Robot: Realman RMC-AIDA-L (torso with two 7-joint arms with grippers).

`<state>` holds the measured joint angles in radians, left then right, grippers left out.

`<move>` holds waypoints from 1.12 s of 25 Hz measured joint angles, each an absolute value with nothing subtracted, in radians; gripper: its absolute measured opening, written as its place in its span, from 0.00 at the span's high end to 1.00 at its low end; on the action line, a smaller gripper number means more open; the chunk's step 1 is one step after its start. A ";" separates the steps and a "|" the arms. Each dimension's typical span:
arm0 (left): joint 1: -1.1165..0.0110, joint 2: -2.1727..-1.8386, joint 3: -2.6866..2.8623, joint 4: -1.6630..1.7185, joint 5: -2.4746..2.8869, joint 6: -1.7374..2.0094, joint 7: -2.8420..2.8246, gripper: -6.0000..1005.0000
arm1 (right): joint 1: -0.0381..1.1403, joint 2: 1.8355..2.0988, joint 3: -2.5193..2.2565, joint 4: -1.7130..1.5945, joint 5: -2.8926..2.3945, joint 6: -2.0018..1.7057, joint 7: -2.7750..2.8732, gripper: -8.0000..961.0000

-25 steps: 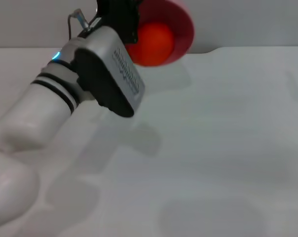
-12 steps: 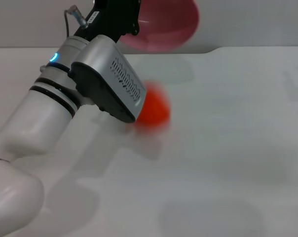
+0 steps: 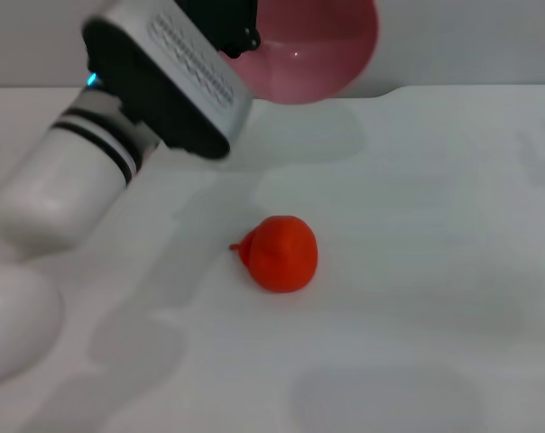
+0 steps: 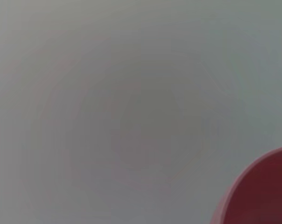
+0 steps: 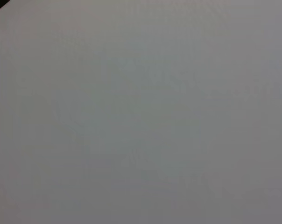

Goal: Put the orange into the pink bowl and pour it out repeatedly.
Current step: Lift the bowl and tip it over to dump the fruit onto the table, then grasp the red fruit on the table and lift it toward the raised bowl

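Observation:
The orange (image 3: pixel 281 253) lies on the white table (image 3: pixel 435 225) near the middle of the head view, its stem end pointing left. The pink bowl (image 3: pixel 319 50) hangs in the air at the far top of that view, tipped with its empty inside facing me. My left gripper (image 3: pixel 239 38) is shut on the bowl's left rim, with the arm reaching in from the lower left. Part of the bowl (image 4: pixel 262 193) also shows in a corner of the left wrist view. My right gripper is out of view.
The table's far edge (image 3: pixel 453 87) runs just below the bowl. The right wrist view shows almost only plain grey wall.
The orange has dropped out of the tipped bowl and rolled toward me onto the table. The left arm has lifted and turned the bowl further.

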<state>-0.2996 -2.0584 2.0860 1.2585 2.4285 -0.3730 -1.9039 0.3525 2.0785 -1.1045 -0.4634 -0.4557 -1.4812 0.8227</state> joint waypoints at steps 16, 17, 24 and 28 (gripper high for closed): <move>-0.737 -2.049 1.217 1.178 2.290 1.135 -2.212 0.95 | 0.363 2.070 -1.131 -0.444 -0.507 -1.477 0.835 0.45; -0.777 -2.047 1.152 1.145 2.331 1.189 -2.221 0.95 | 0.365 2.069 -1.132 -0.447 -0.522 -1.476 0.838 0.45; -0.862 -2.010 1.013 1.074 2.612 1.335 -2.355 0.95 | 0.366 2.059 -1.120 -0.554 -0.743 -1.318 0.973 0.45; -0.832 -1.976 0.954 1.069 2.623 1.382 -2.373 0.95 | 0.372 2.050 -1.118 -0.668 -0.977 -1.123 1.145 0.45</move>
<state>-0.8322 -1.9756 0.9542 1.0693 2.6225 1.3818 -2.3727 0.3723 2.0500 -1.1183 -0.6681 -0.9769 -1.1232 1.1448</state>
